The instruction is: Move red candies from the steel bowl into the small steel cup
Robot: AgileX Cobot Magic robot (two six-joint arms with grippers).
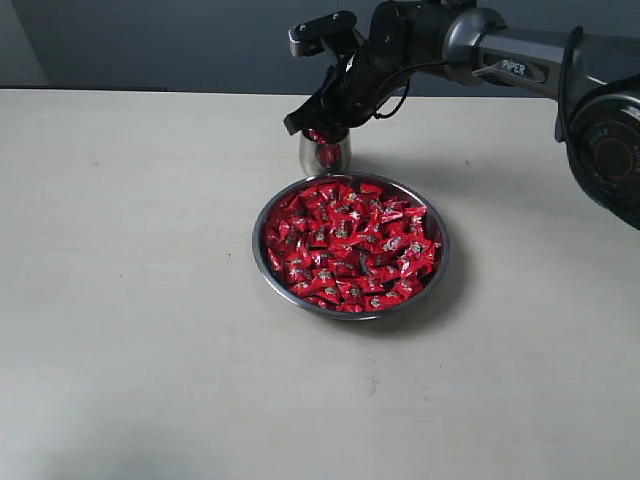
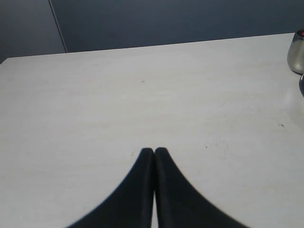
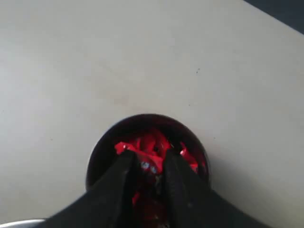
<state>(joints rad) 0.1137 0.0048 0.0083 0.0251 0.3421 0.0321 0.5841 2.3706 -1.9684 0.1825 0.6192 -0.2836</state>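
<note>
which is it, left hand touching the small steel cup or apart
Apart. The left wrist view shows bare table between the left hand and the small steel cup.

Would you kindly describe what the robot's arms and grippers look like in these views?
The right arm is mostly black, with a silver-grey tubular link bearing PIPER lettering, a red ring on its large joint and a thin black cable looping near the wrist. The right gripper and left gripper both have matte black fingers tapering to rounded tips.
</note>
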